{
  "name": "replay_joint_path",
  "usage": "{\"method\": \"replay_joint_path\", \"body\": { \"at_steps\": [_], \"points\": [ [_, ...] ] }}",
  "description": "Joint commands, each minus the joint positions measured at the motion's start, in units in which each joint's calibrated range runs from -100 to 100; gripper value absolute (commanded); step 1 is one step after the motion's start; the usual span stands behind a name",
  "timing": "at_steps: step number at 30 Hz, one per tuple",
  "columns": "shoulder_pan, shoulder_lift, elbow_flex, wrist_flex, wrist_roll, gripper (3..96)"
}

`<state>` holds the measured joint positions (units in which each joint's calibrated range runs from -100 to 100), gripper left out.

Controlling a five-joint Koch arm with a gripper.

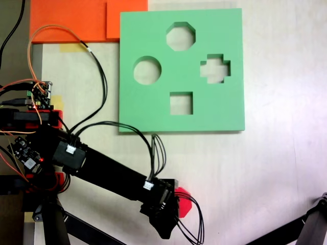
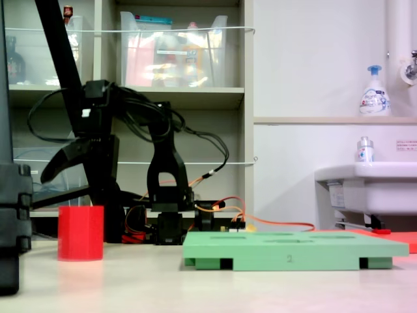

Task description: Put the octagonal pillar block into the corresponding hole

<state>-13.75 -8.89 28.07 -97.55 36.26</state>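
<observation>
The pale bench [image 1: 286, 173] carries a flat green board [image 1: 153, 109], whose eight-sided cutout [image 1: 180, 36] sits near its top edge in the first exterior view. The black tool [image 2: 77, 175] stands spread open, gripping nothing, just above the red block [image 2: 81, 233], which stands on the bench apart from the board.

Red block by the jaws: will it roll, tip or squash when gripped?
The red block stands upright on a flat base on the table, so rolling looks unlikely. It is about as tall as wide, so a high push might tip it. It looks like hard plastic, as does the green board: probably rigid, not squashy.
</observation>
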Motion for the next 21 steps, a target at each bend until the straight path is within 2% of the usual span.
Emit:
{"method": "replay_joint_path", "body": {
  "at_steps": [1, 6, 8, 9, 21],
  "points": [
    [0.5, 1.4, 3.4, -2.4, -0.2, 78.1],
    [1.1, 2.9, 3.7, -2.4, 0.9, 78.3],
    [1.4, 2.7, 4.4, -2.4, 1.4, 93.4],
    [1.6, 2.7, 4.6, -2.4, 1.5, 95.5],
    [2.3, 1.5, 5.1, -2.4, 1.9, 95.5]
  ]
}}
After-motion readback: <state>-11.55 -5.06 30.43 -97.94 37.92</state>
